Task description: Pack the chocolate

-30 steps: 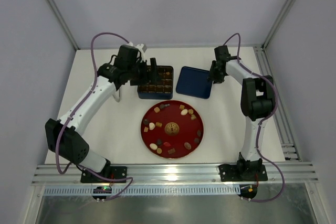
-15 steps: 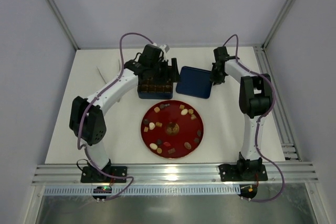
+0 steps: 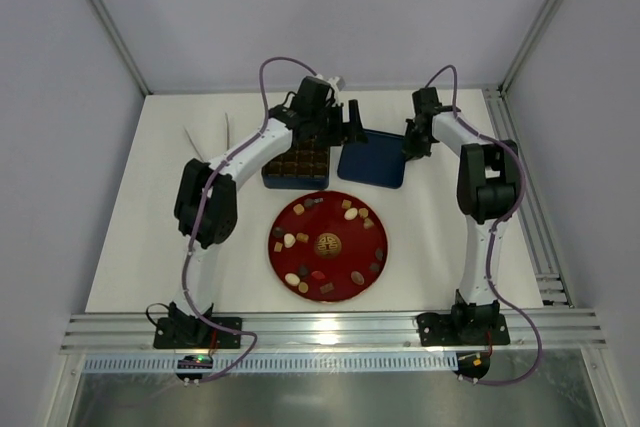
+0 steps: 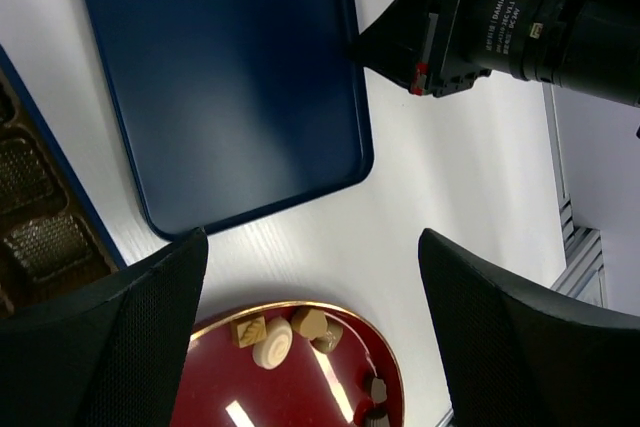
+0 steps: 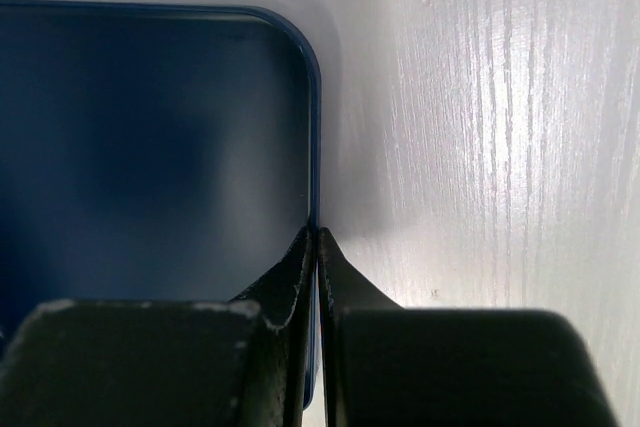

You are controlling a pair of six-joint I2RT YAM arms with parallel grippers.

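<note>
Grey walls (image 3: 330, 17) enclosed the white worktop (image 3: 150, 237); the lid (image 3: 372, 159) lay near its far edge. Left gripper (image 4: 312, 242) gaped wide near it; right gripper (image 5: 316, 237) pinched its rim.

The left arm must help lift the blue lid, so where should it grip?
The blue lid's thin upturned rim, from above, at the edge facing the chocolate box: the lid lies flat, so only the rim can be pinched, one finger inside. The right gripper pinches another edge so.
</note>
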